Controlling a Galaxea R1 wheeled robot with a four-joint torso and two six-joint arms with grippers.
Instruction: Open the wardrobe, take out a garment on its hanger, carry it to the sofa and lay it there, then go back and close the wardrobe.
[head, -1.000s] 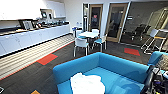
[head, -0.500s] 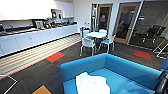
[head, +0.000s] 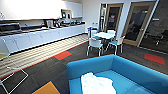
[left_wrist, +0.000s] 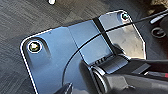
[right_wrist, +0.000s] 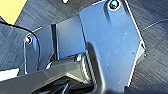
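Observation:
In the head view the bright-blue sofa (head: 125, 72) fills the lower right, its curved back toward the room. The white garment (head: 96, 83) lies crumpled on the sofa seat near its left end. Neither wrist view shows the fingers clearly. Both look down past the robot's dark plate at dark grey carpet (left_wrist: 25, 15), and the right wrist view catches a yellow floor tile (right_wrist: 11, 8) at one corner.
A white table with several white chairs (head: 103, 35) stands beyond the sofa. A long white kitchen counter (head: 42, 37) runs along the left wall. A white wire frame (head: 10, 67) stands at the near left. Wood-framed glass doors (head: 136, 23) are at the back right.
The whole head picture has slid to the right, so the camera has turned left. The garment stays on the sofa seat.

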